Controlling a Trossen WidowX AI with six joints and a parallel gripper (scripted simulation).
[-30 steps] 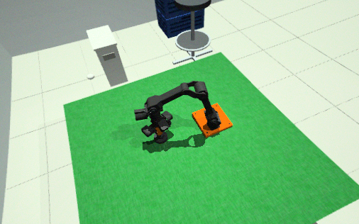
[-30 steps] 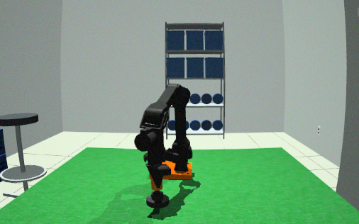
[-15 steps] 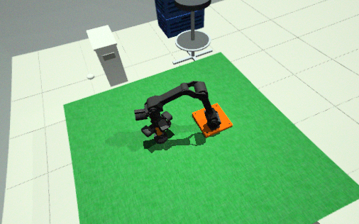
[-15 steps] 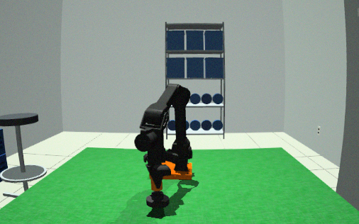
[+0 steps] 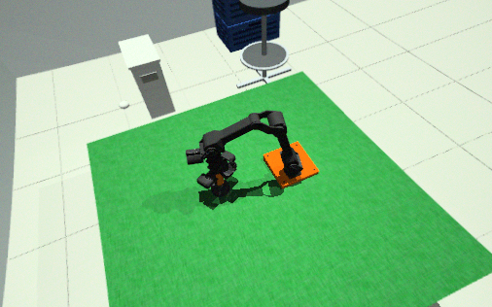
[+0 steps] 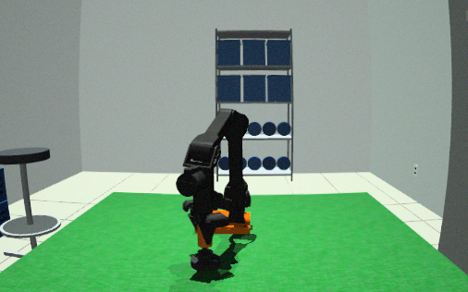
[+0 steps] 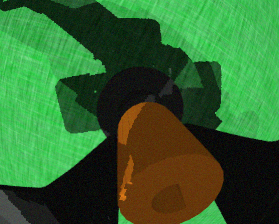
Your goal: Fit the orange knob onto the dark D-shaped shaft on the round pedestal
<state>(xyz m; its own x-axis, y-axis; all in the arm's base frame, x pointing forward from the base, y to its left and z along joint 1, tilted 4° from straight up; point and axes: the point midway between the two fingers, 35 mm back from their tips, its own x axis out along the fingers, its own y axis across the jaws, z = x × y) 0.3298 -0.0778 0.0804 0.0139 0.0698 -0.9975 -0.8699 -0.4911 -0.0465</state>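
Green mat [image 5: 314,233] [image 6: 326,240] [image 7: 20,150] on pale tiled floor [image 5: 440,97] [image 6: 128,182]. On mat: 1 orange base plate [image 5: 309,171] [image 6: 243,229], flat, w/ arm's foot on it; 1 dark round pedestal [image 5: 221,190] [image 6: 205,261] [image 7: 112,102], apart from plate. Dark shadows across mat, around pedestal. Also on floor, beyond mat: 1 stool [image 5: 263,34] [image 6: 26,194], 1 white-topped bin [image 5: 156,92], 1 small white ball [image 5: 123,104].
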